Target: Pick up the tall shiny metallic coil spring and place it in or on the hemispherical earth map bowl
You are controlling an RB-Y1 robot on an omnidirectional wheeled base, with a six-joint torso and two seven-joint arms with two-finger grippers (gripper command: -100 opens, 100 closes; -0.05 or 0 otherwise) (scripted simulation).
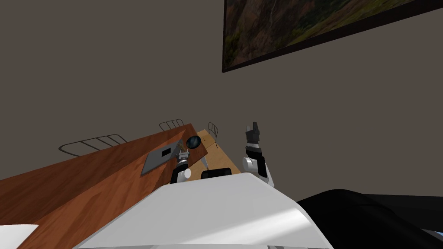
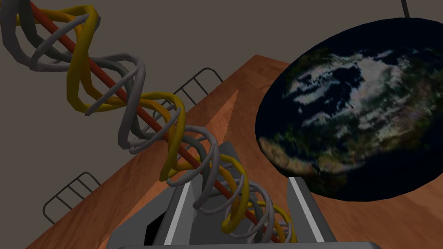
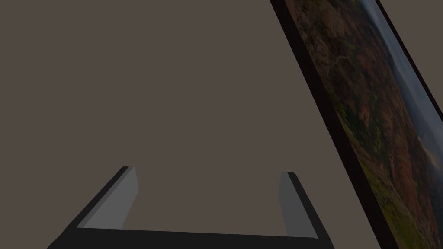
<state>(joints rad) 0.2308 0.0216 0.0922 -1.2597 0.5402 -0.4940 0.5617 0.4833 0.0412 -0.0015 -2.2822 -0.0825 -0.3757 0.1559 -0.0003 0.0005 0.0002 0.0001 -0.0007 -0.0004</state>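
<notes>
My right arm is raised beside me, to the right of the worktop [image 1: 86, 186]. Its end effector [image 3: 208, 170] points up with the fingers well apart and nothing between them.

My left end effector [image 2: 242, 181] is out over the brown wooden worktop, at the right end of a flat grey slab [image 1: 160, 159] that lies there and has a black square in it. It is clamped on the spring [image 2: 175, 138], and the two fingers press the sides of its near end. The spring has grey and yellow coils wound around a thin red rod. The rest of it sticks out past the fingertips, lifted off the wood. I cannot tell whether it is tilted.

The bowl [image 2: 354, 108] is just beyond the end effector and slightly right, near the far right end of the worktop. It is dark blue with white cloud and patches of green-brown land. It lies close beside the spring without touching it, so the spring is neither in nor on the bowl.

Beyond the far edge of the worktop stand wire-backed chairs [image 1: 93, 142]. A paler wooden table [image 1: 212, 149] sits to the right, past the bowl.
</notes>
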